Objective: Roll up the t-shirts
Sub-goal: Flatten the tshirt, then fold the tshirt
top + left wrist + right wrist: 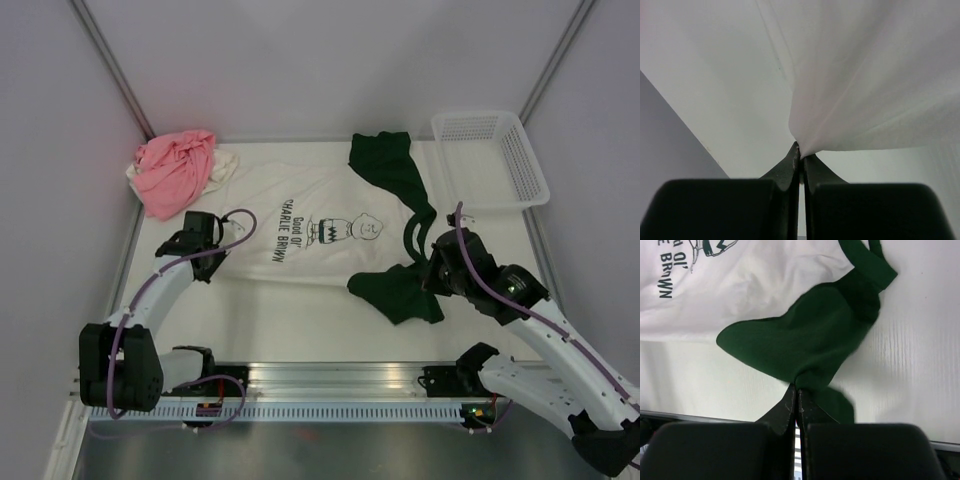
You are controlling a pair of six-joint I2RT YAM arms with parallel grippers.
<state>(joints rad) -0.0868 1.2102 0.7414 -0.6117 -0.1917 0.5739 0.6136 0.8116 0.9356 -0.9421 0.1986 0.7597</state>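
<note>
A cream-white t-shirt printed with a black cartoon is lying spread across the middle of the surface, its dark green sleeves and collar at its right side. The left claw is pinching shut on the cream shirt's left edge while the right claw is clamping the same shirt's near green sleeve. A pink t-shirt is sitting bunched in the far left corner, a white mesh basket at far right.
</note>
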